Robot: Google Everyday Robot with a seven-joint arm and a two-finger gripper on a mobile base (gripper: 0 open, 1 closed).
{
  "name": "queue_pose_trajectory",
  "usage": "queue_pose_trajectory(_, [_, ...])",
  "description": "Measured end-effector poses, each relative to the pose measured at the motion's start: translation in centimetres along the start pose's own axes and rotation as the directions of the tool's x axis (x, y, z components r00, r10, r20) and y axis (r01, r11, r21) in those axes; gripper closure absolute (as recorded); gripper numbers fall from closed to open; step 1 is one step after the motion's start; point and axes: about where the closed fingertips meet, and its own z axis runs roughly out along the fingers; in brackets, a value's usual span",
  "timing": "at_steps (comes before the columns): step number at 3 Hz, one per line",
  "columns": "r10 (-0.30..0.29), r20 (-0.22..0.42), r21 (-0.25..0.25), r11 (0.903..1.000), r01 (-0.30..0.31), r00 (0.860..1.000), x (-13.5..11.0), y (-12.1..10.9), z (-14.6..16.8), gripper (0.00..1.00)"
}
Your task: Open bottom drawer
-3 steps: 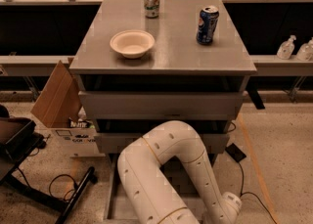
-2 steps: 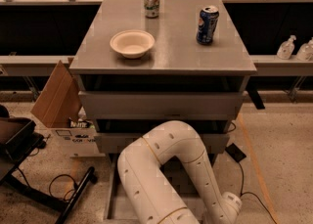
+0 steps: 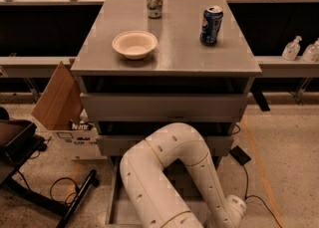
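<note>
Above and beyond the folded arm (image 3: 149,182), the grey cabinet (image 3: 174,48) is standing as the biggest thing in view, its plain fronts facing the camera. The white arm is rising from the lower edge, bending at an elbow and dropping to a rounded joint at the lower right. Below that elbow the bottom drawer (image 3: 112,146) is showing as the lowest of the drawers, its middle covered by the arm, and it is looking open. I am judging it to be a stiff, rigid panel running on slides, neither soft nor fragile, and probably light unless loaded; its contents are not showing. With no handle, the best hold is probably lying along the upper lip. The smooth face is offering nothing to pinch, so hooking over that edge near the centre and pulling straight out is looking least likely to jam it. Left of the arm a cardboard box (image 3: 57,97) is leaning by the cabinet's side. Well beyond the arm, a white bowl (image 3: 134,44), a blue can (image 3: 211,25) and a silver can (image 3: 154,1) are sitting apart on the top. The gripper is lying out of sight, past the last joint and below the lower right edge, so I cannot tell how far open it is or whether it is holding or touching anything.
</note>
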Motion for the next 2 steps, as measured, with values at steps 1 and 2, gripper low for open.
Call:
queue_pose_trajectory(1, [0.000, 0.000, 0.000, 1.0000, 0.000, 1.000, 0.00, 0.00, 0.01, 0.00])
queue_pose_trajectory(2, [0.000, 0.000, 0.000, 1.0000, 0.000, 1.000, 0.00, 0.01, 0.01, 0.00])
